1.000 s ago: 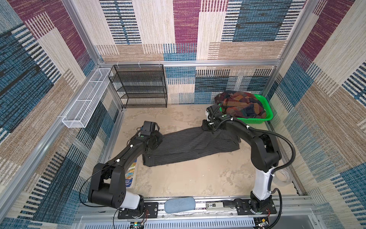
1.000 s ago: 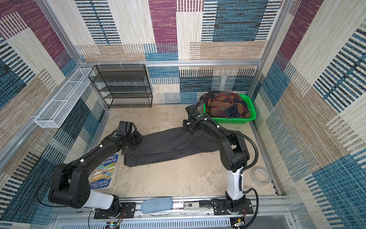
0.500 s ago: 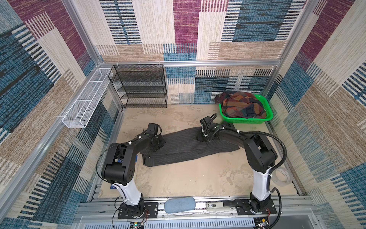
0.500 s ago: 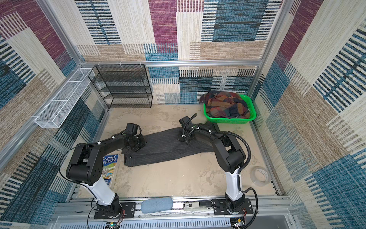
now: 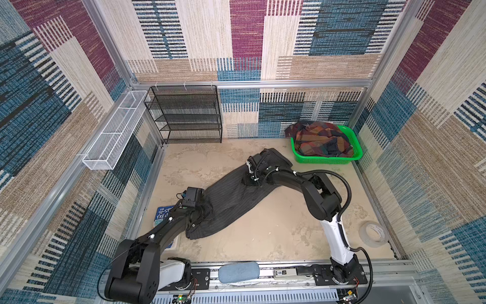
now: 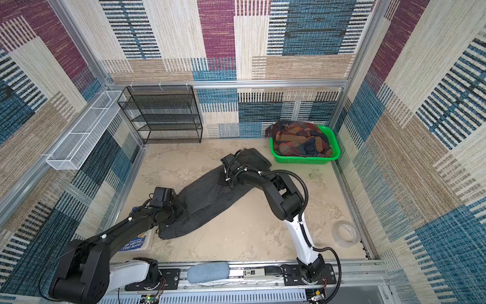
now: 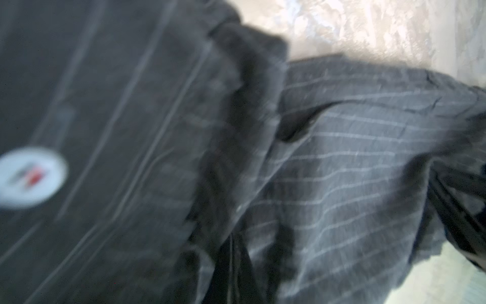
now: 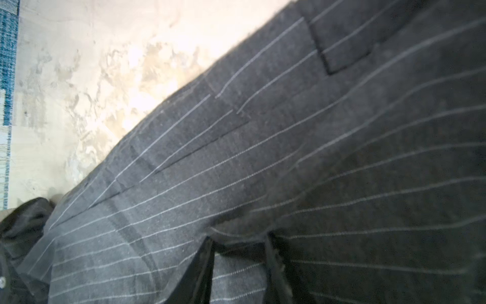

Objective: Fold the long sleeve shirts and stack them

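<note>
The left tool and the right tool each pinch the grey shirt, laying it flat on the table. I think they must fold it over neatly next.

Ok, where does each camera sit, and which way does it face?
Top views: high above the robot, looking down at the pinstriped shirt on the table and the plaid shirt in the green basket; left arm and right arm show.
Left wrist: on the left arm, close over bunched shirt cloth, blurred; the left pincer shows shut.
Right wrist: on the right arm, low over flat shirt cloth; the right pincer's fingers flank a cloth ridge.
Shared: all four see the pinstriped shirt and table.
</note>
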`<state>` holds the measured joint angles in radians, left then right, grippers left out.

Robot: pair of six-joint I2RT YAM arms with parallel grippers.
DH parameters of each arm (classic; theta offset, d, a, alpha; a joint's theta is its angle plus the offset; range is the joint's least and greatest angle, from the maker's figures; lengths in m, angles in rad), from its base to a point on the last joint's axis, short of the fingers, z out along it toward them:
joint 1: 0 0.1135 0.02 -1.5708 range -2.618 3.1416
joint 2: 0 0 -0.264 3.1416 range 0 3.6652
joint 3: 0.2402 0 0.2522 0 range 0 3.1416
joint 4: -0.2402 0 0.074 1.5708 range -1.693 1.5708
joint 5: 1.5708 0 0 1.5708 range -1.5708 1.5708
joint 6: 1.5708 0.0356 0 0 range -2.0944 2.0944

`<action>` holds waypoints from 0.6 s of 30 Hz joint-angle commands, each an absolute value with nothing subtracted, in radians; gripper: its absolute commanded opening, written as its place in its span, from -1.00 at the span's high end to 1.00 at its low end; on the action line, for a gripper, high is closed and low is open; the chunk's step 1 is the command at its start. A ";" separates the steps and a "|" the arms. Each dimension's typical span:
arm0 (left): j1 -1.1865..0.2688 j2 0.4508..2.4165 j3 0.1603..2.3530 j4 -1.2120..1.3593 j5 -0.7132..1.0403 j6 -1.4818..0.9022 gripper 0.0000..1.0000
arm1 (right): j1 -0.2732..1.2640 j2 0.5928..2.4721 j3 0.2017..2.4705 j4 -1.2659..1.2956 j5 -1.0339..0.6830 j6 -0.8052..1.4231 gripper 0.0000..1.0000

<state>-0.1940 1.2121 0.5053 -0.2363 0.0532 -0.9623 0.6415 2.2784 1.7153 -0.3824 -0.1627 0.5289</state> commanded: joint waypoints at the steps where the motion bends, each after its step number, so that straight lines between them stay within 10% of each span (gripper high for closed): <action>1: -0.219 1.199 0.500 -0.240 0.094 -1.029 1.00 | 0.639 2.363 1.877 -0.550 -0.123 0.436 0.28; 9: -0.315 1.311 0.700 -0.334 0.145 -0.943 1.00 | 0.624 2.405 2.170 -0.686 -0.043 0.339 0.25; 18: -0.261 1.480 0.916 -0.536 0.080 -0.647 1.00 | 0.662 1.917 1.416 -0.475 0.017 0.580 0.20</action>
<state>-0.2745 1.4288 0.9146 -0.4572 0.0841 -0.7635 0.6666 2.0018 1.5719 -0.5598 -0.0307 0.4538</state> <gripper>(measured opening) 0.051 0.397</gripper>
